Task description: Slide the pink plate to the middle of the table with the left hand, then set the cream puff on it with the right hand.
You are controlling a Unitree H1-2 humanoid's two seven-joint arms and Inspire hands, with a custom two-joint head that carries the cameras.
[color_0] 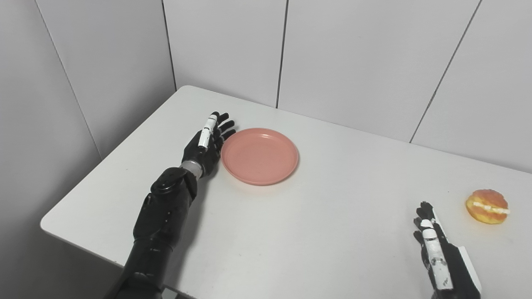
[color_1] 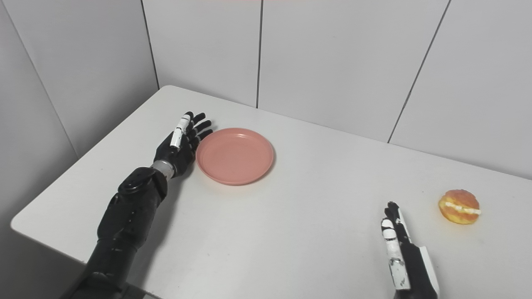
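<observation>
The pink plate (color_0: 259,155) lies flat on the white table (color_0: 324,232), left of its middle. My left hand (color_0: 206,143) stands on edge against the plate's left rim, open, its fingers straight and pointing toward the back wall. The cream puff (color_0: 487,206), golden with a white cream line, sits near the right edge. A little left of it and nearer to me, my right hand (color_0: 436,249) is open with straight fingers, holding nothing and apart from the puff.
Grey wall panels close off the table at the back and along the left. The table's front edge runs diagonally at the lower left, under my left forearm (color_0: 162,216).
</observation>
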